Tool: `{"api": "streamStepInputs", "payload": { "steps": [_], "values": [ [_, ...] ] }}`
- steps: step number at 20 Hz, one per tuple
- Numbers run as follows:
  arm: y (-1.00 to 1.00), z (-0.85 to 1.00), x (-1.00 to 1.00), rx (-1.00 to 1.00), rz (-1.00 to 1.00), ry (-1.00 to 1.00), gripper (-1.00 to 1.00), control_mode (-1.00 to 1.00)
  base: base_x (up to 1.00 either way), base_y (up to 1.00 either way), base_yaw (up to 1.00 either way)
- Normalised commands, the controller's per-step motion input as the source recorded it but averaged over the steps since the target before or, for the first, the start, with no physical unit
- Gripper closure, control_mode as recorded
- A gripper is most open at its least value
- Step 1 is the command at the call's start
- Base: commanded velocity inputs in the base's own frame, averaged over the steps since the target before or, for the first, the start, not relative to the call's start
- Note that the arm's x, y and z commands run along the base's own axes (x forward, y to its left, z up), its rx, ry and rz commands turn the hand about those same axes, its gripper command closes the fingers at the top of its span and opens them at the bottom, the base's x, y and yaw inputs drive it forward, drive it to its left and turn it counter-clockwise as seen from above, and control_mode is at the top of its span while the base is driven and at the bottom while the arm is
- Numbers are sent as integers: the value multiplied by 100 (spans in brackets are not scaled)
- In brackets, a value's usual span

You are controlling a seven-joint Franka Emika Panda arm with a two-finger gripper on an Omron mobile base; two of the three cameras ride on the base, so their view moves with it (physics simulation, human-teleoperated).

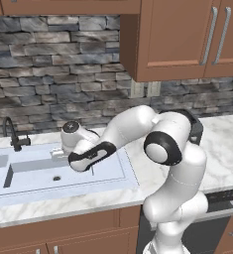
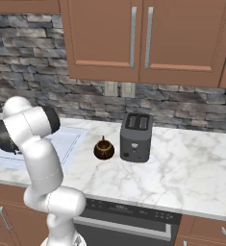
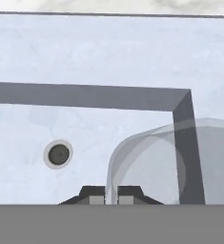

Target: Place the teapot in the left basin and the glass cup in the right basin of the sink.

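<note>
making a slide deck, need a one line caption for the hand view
Gripper over the right basin of the sink, holding the translucent glass cup beside the round drain hole.

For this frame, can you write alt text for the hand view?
A translucent glass cup sits just ahead of the gripper, above a pale white sink basin with a dark drain hole. Grey basin walls cross behind the cup.

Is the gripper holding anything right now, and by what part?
The gripper appears shut on the glass cup, gripping its rim wall over the right basin.
</note>
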Motion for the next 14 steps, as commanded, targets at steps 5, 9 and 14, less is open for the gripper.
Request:
{"api": "streamStepInputs", "payload": {
  "steps": [5, 9, 14],
  "values": [
    [9, -15, 8, 2, -19, 0, 100, -100, 0, 0, 0],
    [4, -15, 12, 2, -20, 0, 100, -100, 0, 0, 0],
    [2, -14, 19, 3, -20, 4, 100, -100, 0, 0, 0]
  ]
}}
